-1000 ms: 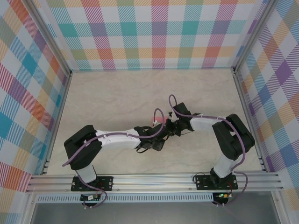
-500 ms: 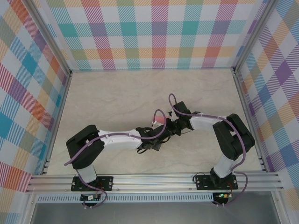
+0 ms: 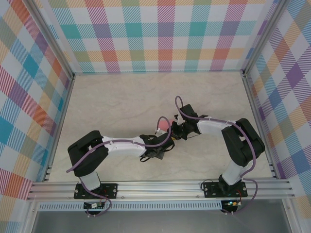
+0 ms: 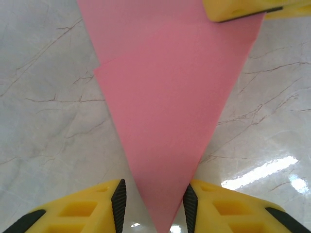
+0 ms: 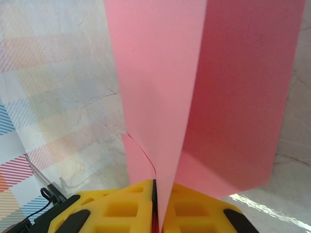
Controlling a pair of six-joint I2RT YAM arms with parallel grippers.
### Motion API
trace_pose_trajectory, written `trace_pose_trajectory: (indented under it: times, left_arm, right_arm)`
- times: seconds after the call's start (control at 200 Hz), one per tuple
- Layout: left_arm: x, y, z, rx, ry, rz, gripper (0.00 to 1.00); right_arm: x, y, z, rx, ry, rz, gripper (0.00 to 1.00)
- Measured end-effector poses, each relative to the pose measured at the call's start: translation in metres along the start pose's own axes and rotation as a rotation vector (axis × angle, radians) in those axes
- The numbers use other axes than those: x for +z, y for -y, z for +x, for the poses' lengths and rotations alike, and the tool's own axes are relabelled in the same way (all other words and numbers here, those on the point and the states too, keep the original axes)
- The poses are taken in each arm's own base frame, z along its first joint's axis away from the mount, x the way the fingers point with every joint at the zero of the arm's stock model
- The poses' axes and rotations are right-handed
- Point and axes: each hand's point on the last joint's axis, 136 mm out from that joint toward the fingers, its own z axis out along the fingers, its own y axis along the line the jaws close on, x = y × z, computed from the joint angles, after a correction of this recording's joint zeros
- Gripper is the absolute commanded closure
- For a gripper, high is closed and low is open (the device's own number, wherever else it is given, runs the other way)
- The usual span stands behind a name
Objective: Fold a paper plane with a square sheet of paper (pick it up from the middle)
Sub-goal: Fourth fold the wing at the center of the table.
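Jaws of the right gripper [image 5: 154, 187] are clamping tight on the folded pink paper [image 5: 209, 87], which is spreading away from them in two overlapping layers. The left gripper [image 4: 153, 201] is standing released, with its black pads [image 4: 118, 199] sitting either side of the paper's pointed tip and a gap showing on one side. The paper is sitting over the middle of the worktop [image 3: 112, 102], between the two wrists.

Both white-and-black robot arms reach inward over the beige marble-pattern table [image 3: 112, 102]. The left gripper [image 3: 164, 137] and right gripper [image 3: 175, 131] meet near mid-table at a small salmon-pink piece of paper [image 3: 164, 124], close beside both.
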Motion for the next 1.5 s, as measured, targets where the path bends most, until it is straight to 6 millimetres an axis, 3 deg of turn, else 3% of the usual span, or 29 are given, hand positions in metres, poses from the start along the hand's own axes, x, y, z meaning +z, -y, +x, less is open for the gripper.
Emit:
trace_pose_trajectory:
  times: [0.445,0.665,0.905,1.235,1.5]
  left_arm:
    - [-0.013,0.002,-0.015,-0.027,0.083,0.038,0.62]
    - [-0.009,0.003,-0.014,-0.017,0.078,0.036,0.58]
    - [0.0,0.002,-0.008,0.007,0.054,0.018,0.65]
    - [0.001,0.0,-0.008,0.008,0.058,0.006,0.6]
    - [0.001,0.001,-0.009,0.009,0.064,0.005,0.67]
  right_arm:
    - [-0.001,0.0,0.0,0.004,-0.004,0.004,0.88]
    - [-0.001,-0.003,0.0,0.0,-0.006,-0.005,0.88]
    - [-0.001,-0.003,0.0,0.001,-0.007,-0.004,0.88]
    - [-0.001,-0.003,0.0,0.001,-0.009,-0.005,0.87]
    - [-0.001,-0.003,0.0,0.003,-0.011,-0.004,0.86]
